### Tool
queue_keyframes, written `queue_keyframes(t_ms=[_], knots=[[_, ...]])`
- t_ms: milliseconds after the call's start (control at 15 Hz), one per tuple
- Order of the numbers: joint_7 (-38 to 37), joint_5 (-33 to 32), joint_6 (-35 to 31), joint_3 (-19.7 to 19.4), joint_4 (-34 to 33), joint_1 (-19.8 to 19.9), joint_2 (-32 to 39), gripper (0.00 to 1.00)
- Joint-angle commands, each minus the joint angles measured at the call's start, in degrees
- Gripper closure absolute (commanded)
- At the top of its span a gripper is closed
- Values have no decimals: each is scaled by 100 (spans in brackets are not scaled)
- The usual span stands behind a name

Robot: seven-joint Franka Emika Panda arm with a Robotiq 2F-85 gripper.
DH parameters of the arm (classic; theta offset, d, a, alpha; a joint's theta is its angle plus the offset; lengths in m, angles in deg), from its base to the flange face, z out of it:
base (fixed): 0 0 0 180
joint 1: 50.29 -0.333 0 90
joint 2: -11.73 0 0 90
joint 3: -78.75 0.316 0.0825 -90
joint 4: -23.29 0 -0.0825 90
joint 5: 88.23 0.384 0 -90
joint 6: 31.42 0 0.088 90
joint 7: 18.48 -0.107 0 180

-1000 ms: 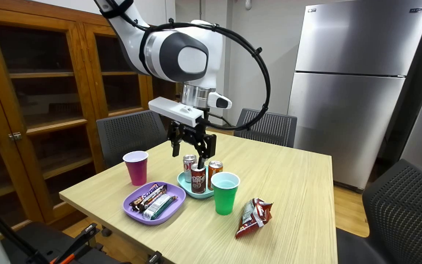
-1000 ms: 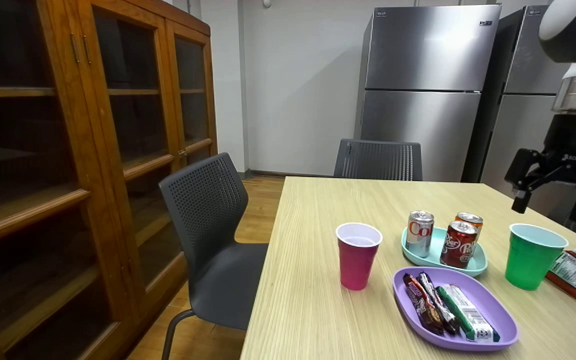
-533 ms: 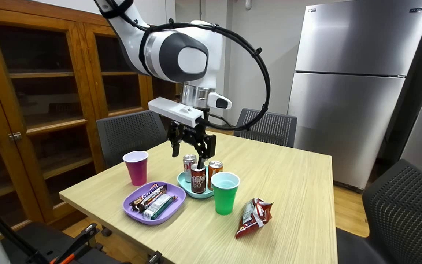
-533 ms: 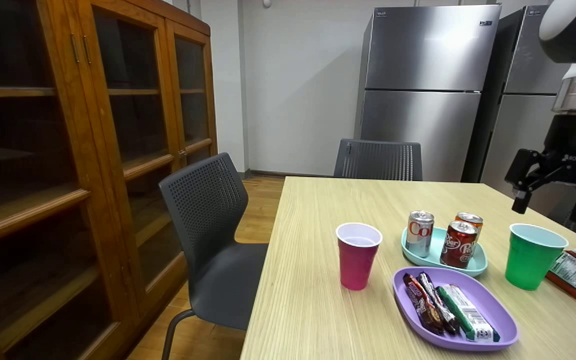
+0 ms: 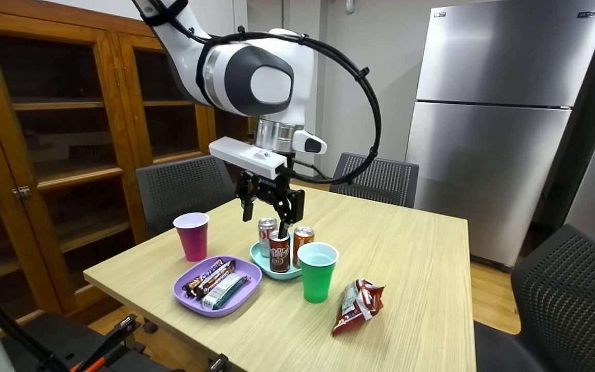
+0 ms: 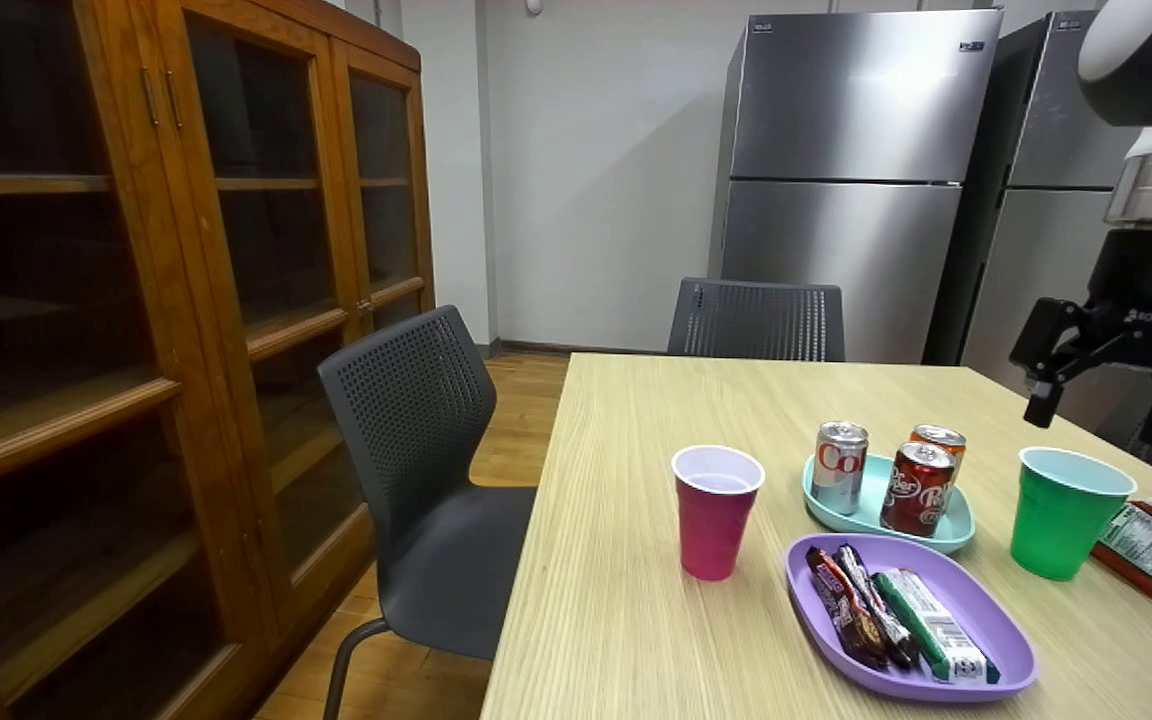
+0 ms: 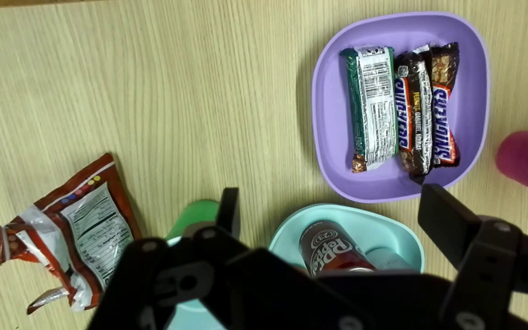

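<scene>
In an exterior view we see the gripper (image 6: pixel 1101 417) hang above the table (image 6: pixel 656 420), apart from the things on it. Its two fingers (image 7: pixel 449 224) are spread wide, with only air between them. In the wrist view we look down on the dark red soda can (image 6: pixel 918 490) through the space between the fingertips. This can stands upright in the teal tray (image 7: pixel 378 229), beside a silver can (image 6: pixel 839 475) and an orange can (image 5: pixel 302 238). Just right of the tray stands a green cup (image 5: pixel 317 281), and farther right a red snack bag (image 5: pixel 357 305) lies on the table. On the near side of the tray we see a purple plate (image 6: pixel 981 610) holding three candy bars (image 7: pixel 413 110), and a pink cup (image 6: pixel 714 520) stands to the left. A wooden cabinet (image 6: pixel 211 350) runs along the left, and a fridge (image 6: pixel 846 235) stands on the far side.
</scene>
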Motion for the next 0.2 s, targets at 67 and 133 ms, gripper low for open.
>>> queue_keyframes(t_ms=[67, 133], knots=[[-2, -1, 13, 38, -6, 39, -3, 0], [-2, -1, 13, 38, -6, 39, -3, 0]])
